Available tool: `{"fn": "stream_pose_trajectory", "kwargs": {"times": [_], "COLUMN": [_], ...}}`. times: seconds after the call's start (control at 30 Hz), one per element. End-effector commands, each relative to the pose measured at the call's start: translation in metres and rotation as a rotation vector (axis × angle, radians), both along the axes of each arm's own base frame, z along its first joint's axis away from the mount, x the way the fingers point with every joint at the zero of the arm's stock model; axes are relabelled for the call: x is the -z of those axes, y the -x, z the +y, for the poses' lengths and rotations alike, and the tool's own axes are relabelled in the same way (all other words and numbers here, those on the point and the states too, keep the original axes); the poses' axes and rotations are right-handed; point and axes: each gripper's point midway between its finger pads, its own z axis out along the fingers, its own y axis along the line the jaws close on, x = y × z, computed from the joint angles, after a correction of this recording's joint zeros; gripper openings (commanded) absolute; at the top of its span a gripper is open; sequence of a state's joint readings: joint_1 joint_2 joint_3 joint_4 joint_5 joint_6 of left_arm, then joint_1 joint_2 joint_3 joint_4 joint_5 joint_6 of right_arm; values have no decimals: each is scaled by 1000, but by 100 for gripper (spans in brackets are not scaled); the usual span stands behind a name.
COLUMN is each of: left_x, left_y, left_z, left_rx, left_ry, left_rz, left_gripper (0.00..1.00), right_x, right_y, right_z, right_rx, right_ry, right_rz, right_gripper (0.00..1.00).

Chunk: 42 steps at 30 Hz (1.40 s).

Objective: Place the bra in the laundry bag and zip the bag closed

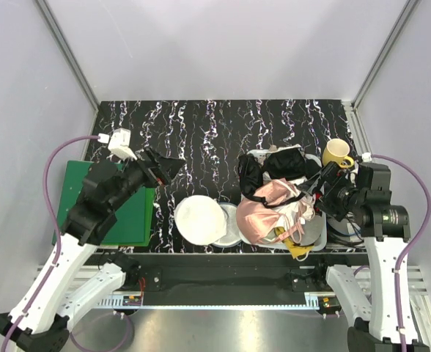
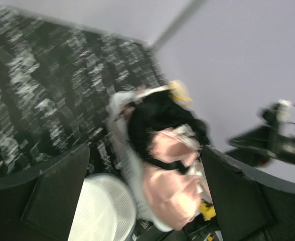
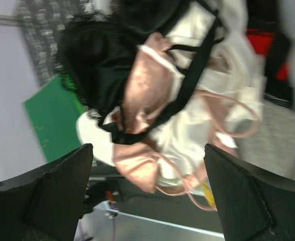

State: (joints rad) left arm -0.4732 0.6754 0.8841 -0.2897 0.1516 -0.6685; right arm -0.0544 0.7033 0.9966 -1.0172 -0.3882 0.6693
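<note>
Lying on the counter (image 1: 201,132), the laundry bag (image 1: 199,218) is resting unheld; the bra (image 1: 256,176) is lying just right of it, draped over a pink garment (image 1: 267,213). The left hand (image 1: 170,167) and right hand (image 1: 311,189) are both gaping wide, gripping nothing.

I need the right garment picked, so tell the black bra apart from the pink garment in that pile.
The black bra is matte; the pink garment is shiny. The black bra lies at the far end of the pile, the pink garment at its near end, showing more surface. Both are soft and strapped, heaped together, neither held.
</note>
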Motion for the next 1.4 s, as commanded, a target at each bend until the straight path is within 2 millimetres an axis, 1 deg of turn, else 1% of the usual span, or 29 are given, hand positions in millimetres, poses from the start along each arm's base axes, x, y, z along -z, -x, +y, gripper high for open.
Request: {"fn": "stream_pose_trajectory", "kwargs": {"times": [0.0, 0.03, 0.07, 0.13, 0.17, 0.23, 0.27, 0.33, 0.37, 0.43, 0.47, 0.5, 0.53, 0.6, 0.67, 0.7, 0.73, 0.77, 0.83, 0.87, 1.0, 1.03, 1.07, 1.17, 1.2, 1.27, 1.3, 1.33, 1.37], "left_x": [73, 73, 80, 89, 95, 112, 118, 131, 139, 158, 162, 174, 177, 193, 199, 212, 212, 225, 236, 251, 277, 278, 284, 285, 286, 274, 270, 263, 250], "left_y": [0, 2, 8, 5, 6, 7, 13, 18, 28, 36, 44, 42, 43, 42, 35, 33, 30, 27, 26, 25, 23, 21, 20, 15, 15, 10, 5, 6, 4], "left_z": [37, 27, 15, 7, 4, 1, -8, -20, -31, -44, -54, -59, -63, -72, -76, -79, -85, -82, -83, -82, -81, -84, -83, -78, -73, -65, -60, -56, -54], "left_rx": [-190, -124, -30, 14, 27, 32, 56, 75, 104, 140, 182, 179, 192, 202, 190, 190, 188, 154, 134, 125, 121, 130, 130, 116, 112, 97, 92, 90, 83], "left_ry": [-198, -188, -190, -207, -230, -275, -296, -345, -385, -442, -465, -502, -520, -568, -596, -631, -636, -677, -691, -730, -791, -800, -815, -814, -820, -789, -783, -777, -753], "left_rz": [376, 376, 383, 387, 400, 449, 459, 475, 473, 514, 517, 531, 532, 567, 579, 614, 617, 649, 688, 718, 775, 771, 785, 795, 797, 782, 773, 769, 746], "left_gripper": [99, 99, 99, 99, 99, 99, 99, 95, 93, 86, 83, 81, 78, 78, 91, 93, 93, 93, 93, 93, 92, 89, 76, 52, 37, 25, 7, 0, 0], "right_x": [1, -12, -20, -34, -41, -45, -44, -49, -56, -59, -57, -54, -52, -46, -50, -52, -54, -57, -62, -64, -69, -69, -68, -65, -64, -63, -62, -62, -62], "right_y": [14, 12, 10, 8, 5, 1, -2, -7, -10, -16, -14, -13, -18, -14, -19, -19, -20, -21, -23, -24, -22, -21, -20, -16, -16, -14, -14, -14, -14], "right_z": [-40, -40, -35, -21, -8, -1, 7, 14, 20, 22, 27, 30, 33, 40, 47, 53, 58, 64, 68, 70, 73, 73, 74, 73, 73, 75, 76, 78, 80], "right_rx": [52, 49, 25, -70, -145, -189, -237, -267, -294, -306, -334, -369, -393, -450, -476, -491, -499, -512, -525, -524, -541, -544, -547, -549, -552, -558, -564, -572, -579], "right_ry": [257, 261, 245, 220, 177, 147, 107, 76, 58, 54, 55, 72, 94, 173, 188, 176, 165, 150, 142, 139, 140, 141, 141, 149, 152, 153, 153, 156, 156], "right_rz": [97, 63, 30, -50, -88, -86, -72, -78, -109, -105, -77, -60, -32, -1, -9, -15, -21, -33, -46, -50, -63, -65, -62, -55, -53, -52, -48, -48, -49], "right_gripper": [100, 100, 100, 100, 100, 100, 100, 100, 100, 100, 100, 100, 100, 100, 100, 100, 100, 100, 100, 100, 100, 100, 100, 100, 100, 100, 100, 100, 99]}}
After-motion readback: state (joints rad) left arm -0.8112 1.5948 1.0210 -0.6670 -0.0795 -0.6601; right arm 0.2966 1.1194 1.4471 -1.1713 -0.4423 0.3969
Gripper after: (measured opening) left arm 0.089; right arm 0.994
